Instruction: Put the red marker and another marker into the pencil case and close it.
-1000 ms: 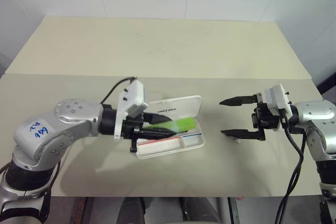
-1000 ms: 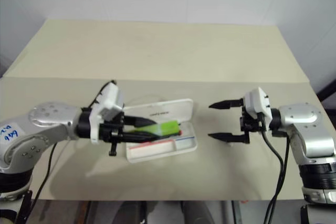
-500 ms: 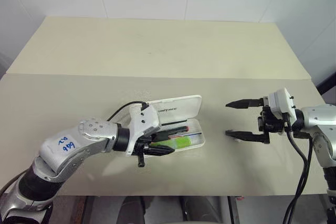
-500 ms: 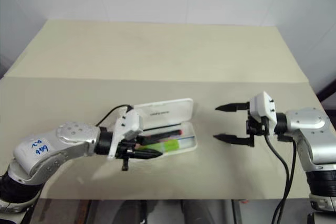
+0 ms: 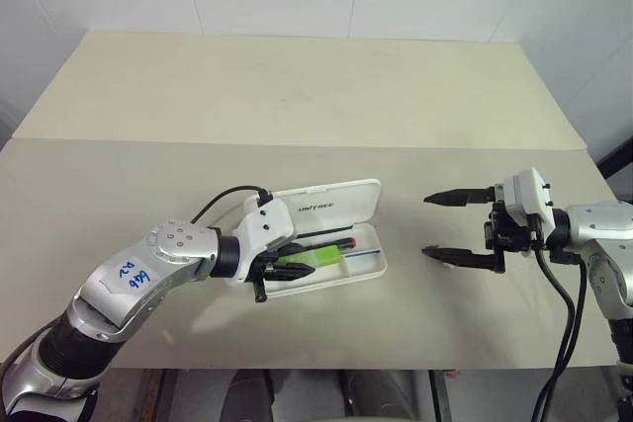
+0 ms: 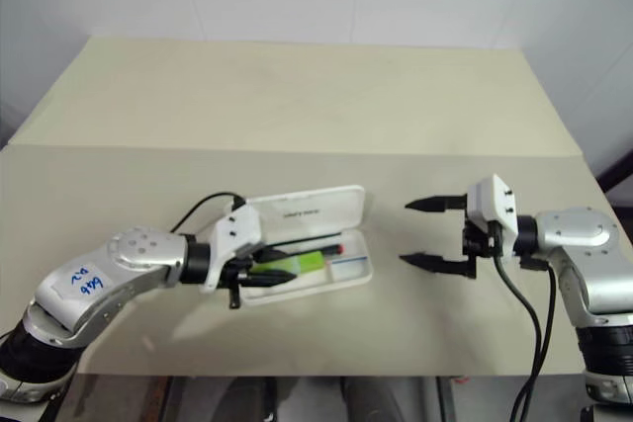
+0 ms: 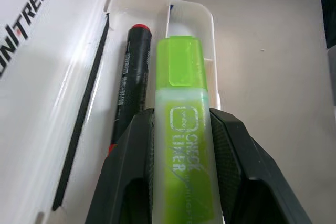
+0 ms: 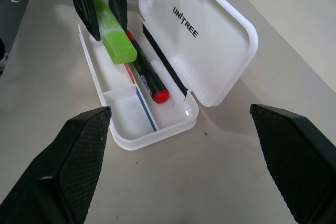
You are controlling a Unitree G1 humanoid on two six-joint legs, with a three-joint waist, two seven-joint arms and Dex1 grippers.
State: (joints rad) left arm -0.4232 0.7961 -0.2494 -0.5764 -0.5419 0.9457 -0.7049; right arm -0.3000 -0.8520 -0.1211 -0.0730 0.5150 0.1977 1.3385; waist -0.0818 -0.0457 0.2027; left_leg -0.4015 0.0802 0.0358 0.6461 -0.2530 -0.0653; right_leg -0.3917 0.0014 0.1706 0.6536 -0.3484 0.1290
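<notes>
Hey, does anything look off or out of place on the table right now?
Nothing stands out. The white hard plastic pencil case lies open with the red marker with the black body inside, and the left gripper holds the stubby bright green highlighter over the tray. No spills or damage.

1. We see the pencil case [image 8: 210, 45] as glossy white hard plastic, with smooth, reflective walls
2. We read the green marker [image 7: 185, 145] as translucent lime plastic with a frosted middle
3. The red marker [image 8: 148, 77] looks like smooth, shiny black plastic
4. The table [image 5: 297, 86] looks matt beige
5. The right gripper's fingers [image 8: 79, 156] show a finely textured black surface
</notes>
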